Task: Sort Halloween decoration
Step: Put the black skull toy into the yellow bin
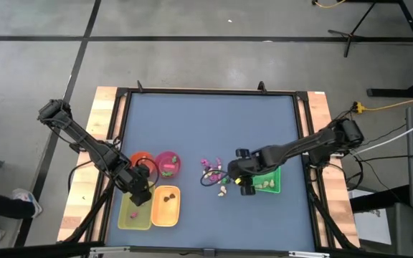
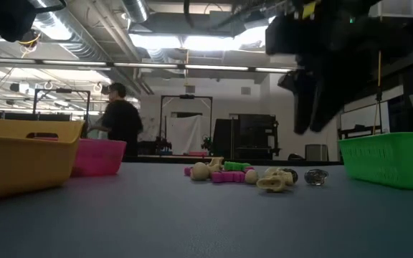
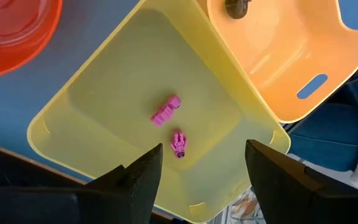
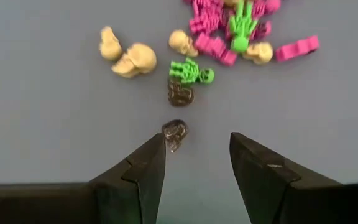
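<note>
The Halloween decoration trinkets lie in a loose pile [image 1: 214, 172] on the blue table: magenta pieces [image 4: 213, 43], green skeletons [image 4: 191, 71], cream skulls [image 4: 135, 60] and dark pieces [image 4: 180, 92]. My right gripper [image 4: 197, 162] hovers open, pointing down, just near of the pile. One dark trinket [image 4: 174, 132] lies on the table beside one fingertip, untouched. My left gripper [image 3: 201, 168] hangs open over the yellow tray [image 3: 92, 99]. Two magenta trinkets [image 3: 166, 111] lie in that tray.
An orange tray [image 3: 278, 56] holding two dark trinkets [image 3: 236, 7] sits beside the yellow one. An orange bowl [image 1: 140, 161] and a pink bowl [image 1: 167, 163] stand behind them. A green tray [image 1: 267, 179] is right of the pile. A person [image 2: 120, 118] stands beyond the table.
</note>
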`<state>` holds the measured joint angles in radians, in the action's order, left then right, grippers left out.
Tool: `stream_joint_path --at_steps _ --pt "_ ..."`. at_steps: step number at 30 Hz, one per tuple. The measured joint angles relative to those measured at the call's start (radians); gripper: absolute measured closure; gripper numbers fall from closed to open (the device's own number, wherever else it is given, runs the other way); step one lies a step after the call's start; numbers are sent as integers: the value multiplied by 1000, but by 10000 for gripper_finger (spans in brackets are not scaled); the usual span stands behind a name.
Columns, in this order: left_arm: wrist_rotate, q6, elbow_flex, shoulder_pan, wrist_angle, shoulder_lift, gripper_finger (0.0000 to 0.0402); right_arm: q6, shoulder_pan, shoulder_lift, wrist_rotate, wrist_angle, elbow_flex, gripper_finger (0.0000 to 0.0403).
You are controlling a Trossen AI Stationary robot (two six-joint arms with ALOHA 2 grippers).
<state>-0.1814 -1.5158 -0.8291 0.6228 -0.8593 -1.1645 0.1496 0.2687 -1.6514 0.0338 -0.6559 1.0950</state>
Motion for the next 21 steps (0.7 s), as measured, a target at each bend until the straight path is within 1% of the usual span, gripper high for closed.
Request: stream_joint_path --at_steps 5,13,21 --pt "22 0 0 0 0 0 189 1 0 -50 -4 10 0 226" --pt "29 0 0 0 0 0 189 1 0 -129 -19 17 0 226" --pt "42 0 0 0 -1 0 189 2 0 -179 -29 44 0 226"
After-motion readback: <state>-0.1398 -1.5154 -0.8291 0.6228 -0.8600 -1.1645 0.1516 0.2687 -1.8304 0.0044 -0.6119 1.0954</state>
